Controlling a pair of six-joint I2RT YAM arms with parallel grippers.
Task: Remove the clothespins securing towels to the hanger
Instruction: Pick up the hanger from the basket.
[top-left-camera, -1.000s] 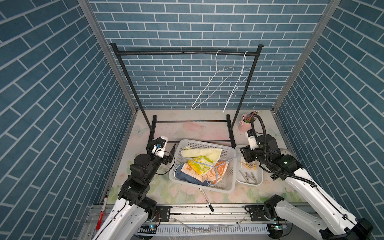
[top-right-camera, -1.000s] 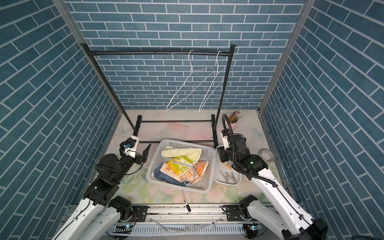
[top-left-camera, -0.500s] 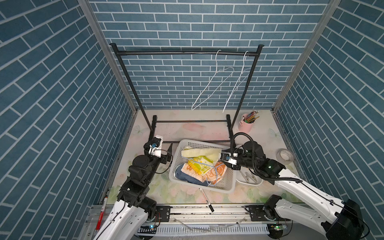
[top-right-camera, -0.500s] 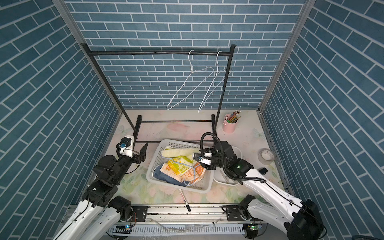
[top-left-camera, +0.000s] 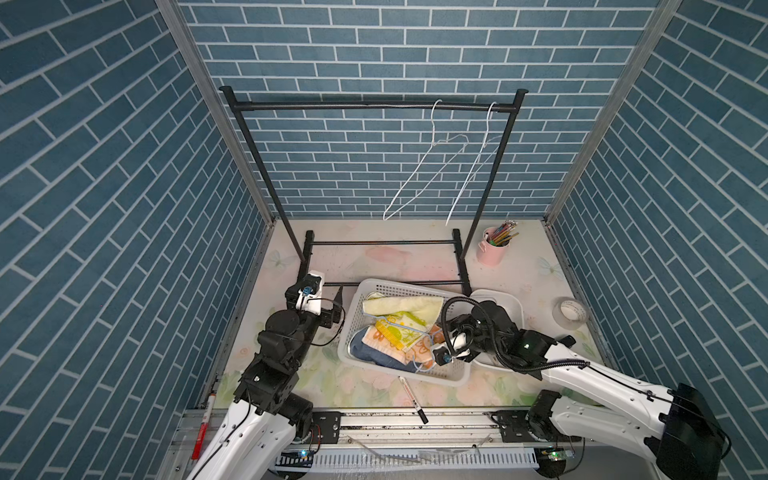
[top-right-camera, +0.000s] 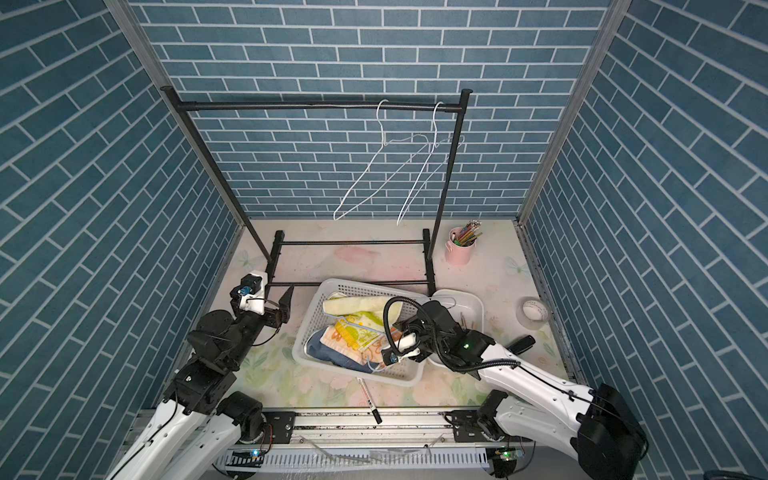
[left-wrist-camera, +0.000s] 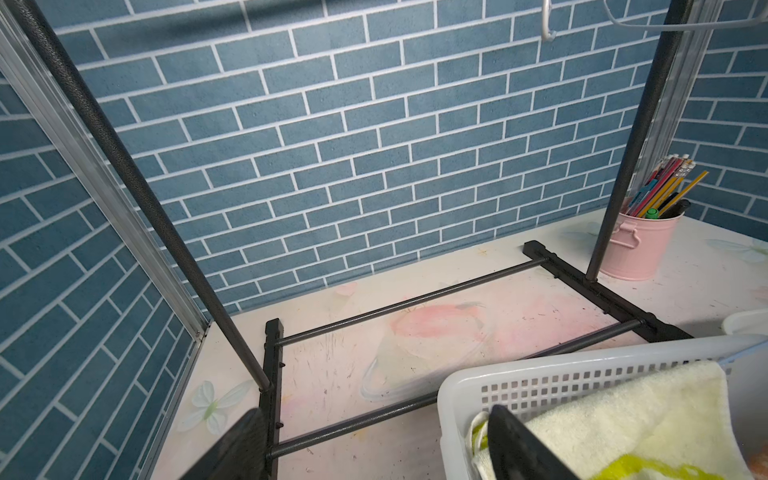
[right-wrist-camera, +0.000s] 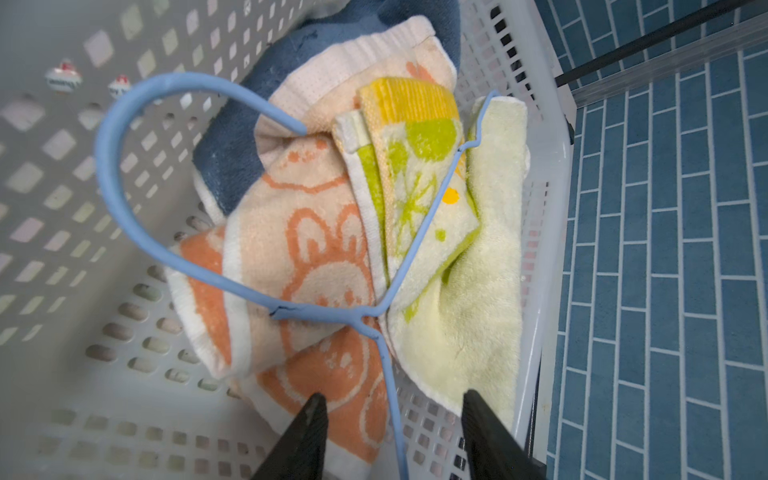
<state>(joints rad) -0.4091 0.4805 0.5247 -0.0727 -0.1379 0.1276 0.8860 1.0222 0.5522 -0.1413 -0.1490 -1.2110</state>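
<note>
At frame bottom the right hand (right-wrist-camera: 392, 399), part-open and empty, straddles the blue hanger (right-wrist-camera: 324, 310) atop the towels (right-wrist-camera: 299, 232), likely to lift it; left hand (left-wrist-camera: 372, 411) hangs wide open, empty.

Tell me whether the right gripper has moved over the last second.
Yes. The right gripper swung from above the small white tray across to over the white perforated plastic basket holding the towels.

White arm links (top-left-camera: 602, 382), black joints (top-left-camera: 282, 332), black cables (top-left-camera: 446, 309)
</note>
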